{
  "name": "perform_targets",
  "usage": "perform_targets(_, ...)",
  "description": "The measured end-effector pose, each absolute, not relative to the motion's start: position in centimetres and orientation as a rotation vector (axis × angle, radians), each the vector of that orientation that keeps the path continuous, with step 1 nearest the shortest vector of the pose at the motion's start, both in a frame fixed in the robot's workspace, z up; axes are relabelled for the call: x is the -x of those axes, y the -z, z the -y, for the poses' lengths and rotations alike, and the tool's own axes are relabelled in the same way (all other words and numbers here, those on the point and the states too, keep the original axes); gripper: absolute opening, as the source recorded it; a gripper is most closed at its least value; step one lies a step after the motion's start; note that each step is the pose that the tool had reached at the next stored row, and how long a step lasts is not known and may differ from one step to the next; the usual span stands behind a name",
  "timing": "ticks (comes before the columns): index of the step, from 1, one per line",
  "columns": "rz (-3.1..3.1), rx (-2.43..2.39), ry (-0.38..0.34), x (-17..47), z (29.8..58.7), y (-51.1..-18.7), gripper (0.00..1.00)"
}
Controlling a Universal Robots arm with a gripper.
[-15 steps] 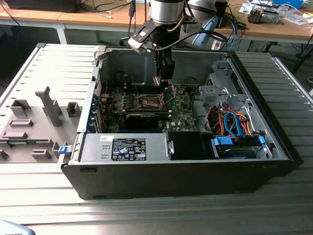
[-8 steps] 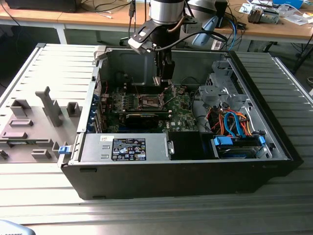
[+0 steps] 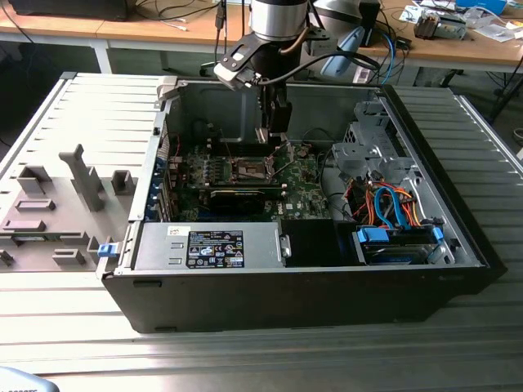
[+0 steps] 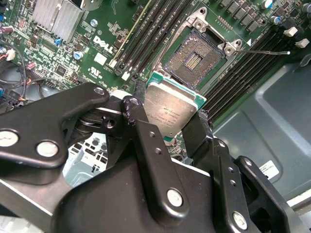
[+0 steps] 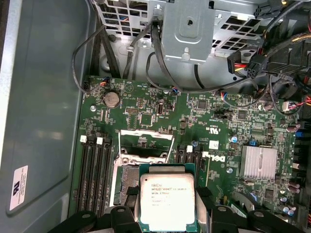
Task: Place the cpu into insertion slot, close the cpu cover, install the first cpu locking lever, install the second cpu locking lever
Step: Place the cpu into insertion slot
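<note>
Gripping the cpu (image 5: 167, 200) near the insertion slot (image 4: 193, 59), claw (image 4: 170, 115) inside computer case (image 3: 327, 302) on ribbed metal table (image 3: 286, 359), wooden desks (image 3: 163, 28) behind.

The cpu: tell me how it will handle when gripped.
The cpu is a thin flat plate with a metal top, so probably stiff and light. The gripper pinches its narrow edges, so it could slip or twist. Its green border looks thin, likely fragile if squeezed hard.
</note>
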State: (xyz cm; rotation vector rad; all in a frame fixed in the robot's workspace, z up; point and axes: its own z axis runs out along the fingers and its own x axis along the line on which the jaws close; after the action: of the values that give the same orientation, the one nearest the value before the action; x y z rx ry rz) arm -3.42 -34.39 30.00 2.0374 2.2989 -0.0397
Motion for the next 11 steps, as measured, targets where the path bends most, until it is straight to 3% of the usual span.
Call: perform_targets(11,-2.293,-2.044,0.04,3.42,34.39,-29.94,0.55)
